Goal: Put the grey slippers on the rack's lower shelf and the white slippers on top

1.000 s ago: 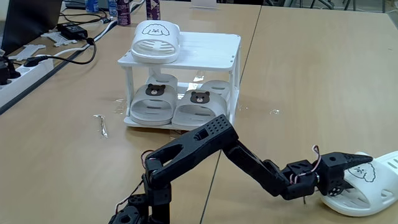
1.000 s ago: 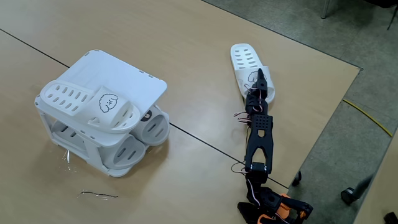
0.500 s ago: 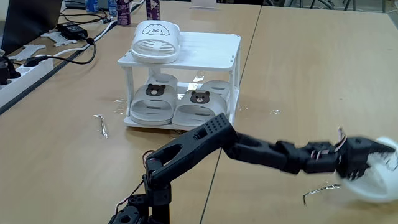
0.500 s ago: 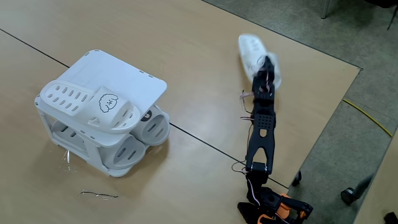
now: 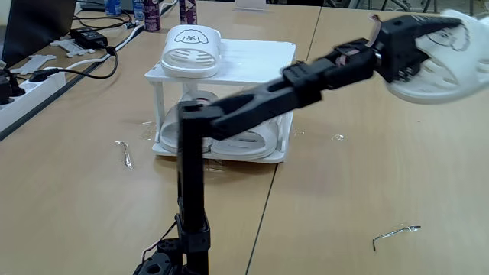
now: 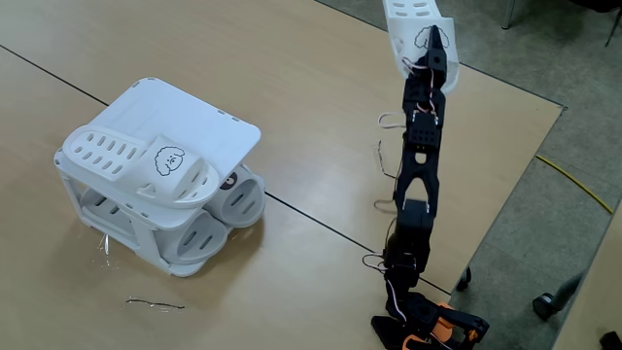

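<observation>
My gripper (image 5: 439, 34) (image 6: 435, 34) is raised high above the table on the right, shut on a white slipper (image 5: 439, 65) (image 6: 408, 19) with a puppy face. Another white slipper (image 5: 191, 50) (image 6: 136, 160) lies on the left side of the rack's smooth top. The white rack (image 5: 260, 61) (image 6: 209, 122) stands at the table's middle. On its lower shelf (image 5: 164, 150) lie the grey slippers (image 5: 183, 126) (image 6: 238, 199), partly hidden by my arm in one fixed view.
Cables and a power strip (image 5: 30, 80) lie at the left edge of the table. A thin wire (image 5: 126, 155) lies left of the rack, and another bent wire (image 5: 396, 233) lies on the table at the right. The table's right edge drops to the floor (image 6: 573, 126).
My arm has swung up from table level. It lifted the white slipper off the table and carried it high into the air.
</observation>
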`<action>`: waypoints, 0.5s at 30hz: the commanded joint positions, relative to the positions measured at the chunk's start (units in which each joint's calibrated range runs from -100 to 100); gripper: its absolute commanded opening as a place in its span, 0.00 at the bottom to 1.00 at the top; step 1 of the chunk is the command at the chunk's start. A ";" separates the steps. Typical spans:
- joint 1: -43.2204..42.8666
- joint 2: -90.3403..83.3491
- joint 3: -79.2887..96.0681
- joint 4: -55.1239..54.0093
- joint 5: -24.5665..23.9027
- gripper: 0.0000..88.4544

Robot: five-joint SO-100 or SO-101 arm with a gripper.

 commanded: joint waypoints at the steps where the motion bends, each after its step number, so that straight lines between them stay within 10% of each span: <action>1: -4.14 -19.30 8.40 -0.15 0.42 0.01; 15: -36.79 -31.92 24.73 -0.32 0.42 0.01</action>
